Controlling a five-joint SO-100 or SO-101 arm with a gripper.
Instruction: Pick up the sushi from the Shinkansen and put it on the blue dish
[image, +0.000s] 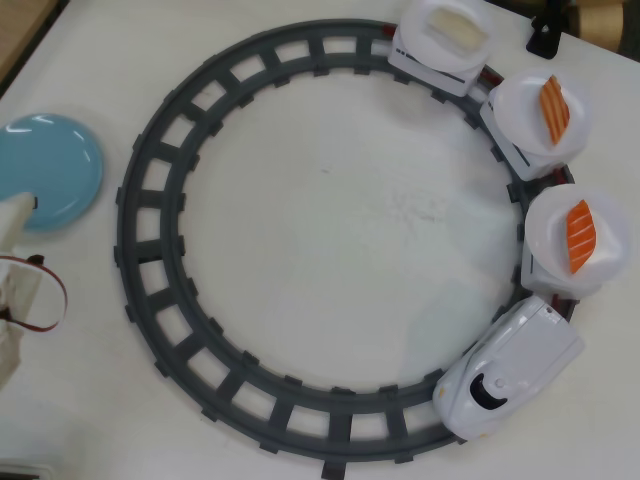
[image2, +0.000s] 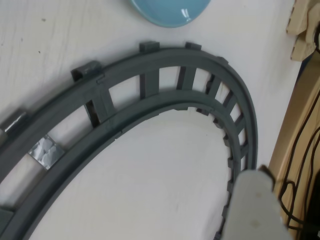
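Can't tell if my fingers are spread; orange striped toy salmon sushi (image: 580, 236) rides behind the white plastic Shinkansen (image: 510, 372), round glossy light-blue dish (image: 45, 167) waiting empty.

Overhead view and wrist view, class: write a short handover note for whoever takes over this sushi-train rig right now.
Gripper: only a pale part at the wrist view's lower right shows; open or shut cannot be told, and nothing is seen held.
Shinkansen: on the grey track, lower right in the overhead view, three plate-cars behind it.
Sushi: one salmon piece on the car nearest the train, another on the next; a pale piece on the last.
Blue dish: at the left edge, outside the track, empty.
Done: nothing yet.
Left: pick up a salmon piece and set it on the dish.
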